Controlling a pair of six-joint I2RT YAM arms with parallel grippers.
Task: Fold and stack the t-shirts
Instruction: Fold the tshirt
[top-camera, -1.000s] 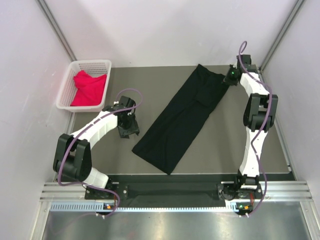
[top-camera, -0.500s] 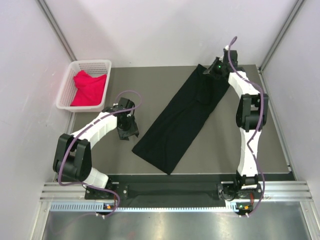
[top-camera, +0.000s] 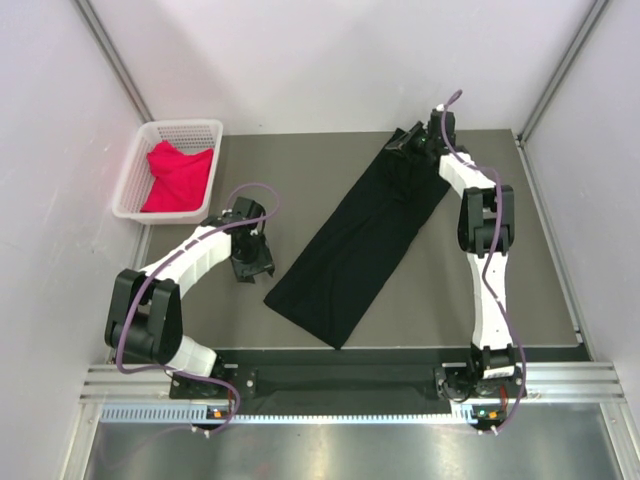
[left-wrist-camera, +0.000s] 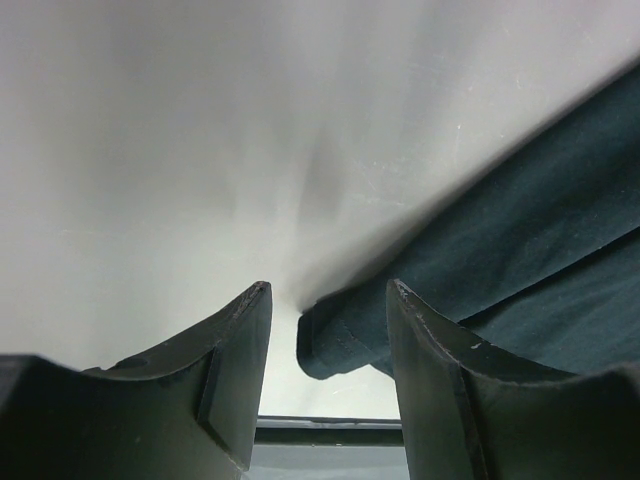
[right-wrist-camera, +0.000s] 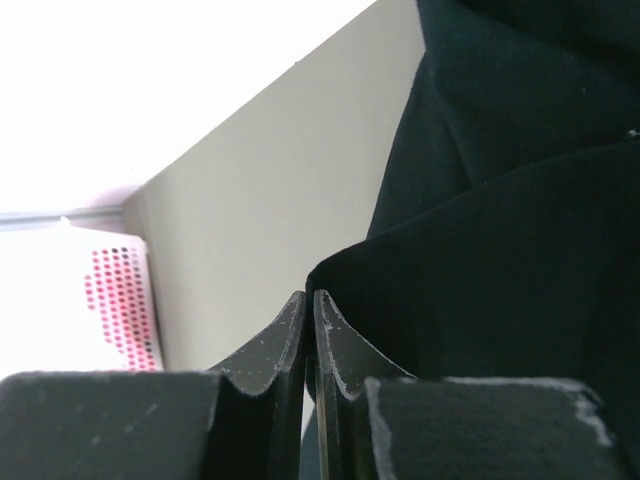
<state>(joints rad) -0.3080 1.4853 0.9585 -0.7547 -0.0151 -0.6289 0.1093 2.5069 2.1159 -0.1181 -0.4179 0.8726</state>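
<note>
R gripper (top-camera: 412, 141): jaws together, pinched on far edge of black t-shirt (top-camera: 360, 235); wrist view shows a raised lip of cloth meeting the fingertips
L gripper (top-camera: 252, 265): jaws apart, nothing held; low over table (top-camera: 290, 170), just beside near-left corner of black t-shirt; wrist view has that corner ahead, between the two fingers; no contact as far as can be seen
Black t-shirt: on table, approx. centre; long narrow strip on the diagonal, near-left to far-right; far end doubled up under R gripper
Red t-shirt (top-camera: 178, 175): crumpled in basket (top-camera: 185, 127), far-left corner of table; well apart from both arms
Step in hand (est.): folding black t-shirt; sides look tucked in to a strip, flap at far end picked up to fold across the strip
Progress (est.): early; 1st shirt part-folded, 2nd not started, no stack yet
Next move (est.): lay pinched flap across the far end, toward the left; needs enough lift to clear the cloth below & edges kept in line
L gripper role (est.): well placed to pin or take the near corner so the strip does not drag
Risk (est.): thin pinch may slip; strip lies askew to the arms, so fold may come out skewed
</note>
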